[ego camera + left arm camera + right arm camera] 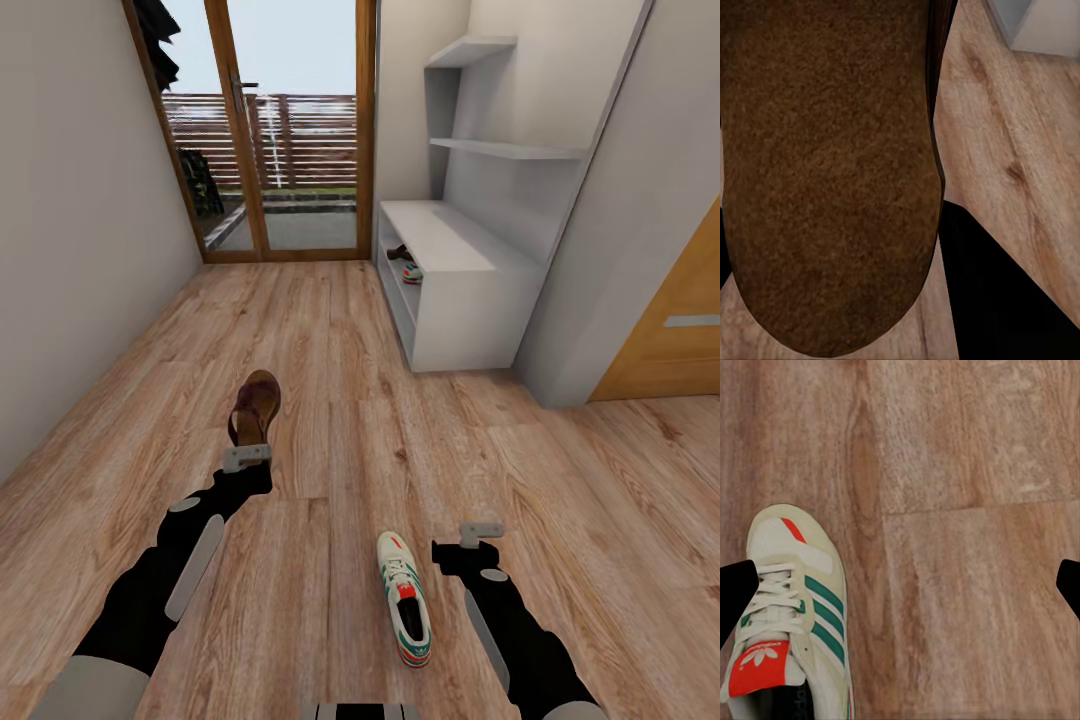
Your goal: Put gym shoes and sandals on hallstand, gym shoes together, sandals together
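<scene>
Nearest, one gym shoe (pixel 404 598) lies on the corridor floor (pixel 330 330) just left of the spread right gripper (pixel 481 531), toe pointing away, while the left gripper (pixel 247 457) pinches a sandal (pixel 255 404).

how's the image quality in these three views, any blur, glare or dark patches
Head view: even, soft light with no glare; sandal and gym shoe look sharp. Left wrist view: the sandal is very close and grainy, beside a black patch. Right wrist view: crisp shoe; dark finger edges.
</scene>
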`<state>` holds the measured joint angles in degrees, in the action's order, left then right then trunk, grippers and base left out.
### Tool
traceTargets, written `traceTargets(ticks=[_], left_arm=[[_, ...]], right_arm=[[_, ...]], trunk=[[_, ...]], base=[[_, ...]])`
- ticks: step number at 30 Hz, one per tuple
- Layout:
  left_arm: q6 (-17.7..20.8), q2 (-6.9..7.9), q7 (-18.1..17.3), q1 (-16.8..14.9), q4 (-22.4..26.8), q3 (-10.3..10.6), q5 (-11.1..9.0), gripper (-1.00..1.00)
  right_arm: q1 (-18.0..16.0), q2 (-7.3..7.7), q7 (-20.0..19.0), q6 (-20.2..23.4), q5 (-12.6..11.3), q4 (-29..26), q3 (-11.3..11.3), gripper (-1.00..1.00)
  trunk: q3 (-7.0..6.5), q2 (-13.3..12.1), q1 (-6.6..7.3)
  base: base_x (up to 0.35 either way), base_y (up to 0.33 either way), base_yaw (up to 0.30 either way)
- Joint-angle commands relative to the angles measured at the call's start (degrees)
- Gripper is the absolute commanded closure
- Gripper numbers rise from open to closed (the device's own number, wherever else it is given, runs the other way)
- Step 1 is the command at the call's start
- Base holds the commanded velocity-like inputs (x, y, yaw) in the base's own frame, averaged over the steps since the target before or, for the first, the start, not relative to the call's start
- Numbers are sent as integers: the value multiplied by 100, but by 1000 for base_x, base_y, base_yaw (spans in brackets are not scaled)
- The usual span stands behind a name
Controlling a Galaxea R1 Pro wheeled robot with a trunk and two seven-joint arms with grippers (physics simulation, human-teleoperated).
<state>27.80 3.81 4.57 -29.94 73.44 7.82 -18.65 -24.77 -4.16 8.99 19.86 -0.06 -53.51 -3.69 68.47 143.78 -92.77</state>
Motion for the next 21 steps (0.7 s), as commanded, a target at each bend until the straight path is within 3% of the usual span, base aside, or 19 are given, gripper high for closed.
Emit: traceTargets(ticks=[1,21], left_arm=[[28,6,35,-3,9,15,-40,100],[26,6,27,3,47,17,-58,100]], right_arm=[[-2,2,33,36,-1,-9,-13,-100],[-2,3,33,34,-5,101,-18,-100]], trunk=[[5,2,1],[11,2,1]], base=[[0,0,0],[-6,0,0]])
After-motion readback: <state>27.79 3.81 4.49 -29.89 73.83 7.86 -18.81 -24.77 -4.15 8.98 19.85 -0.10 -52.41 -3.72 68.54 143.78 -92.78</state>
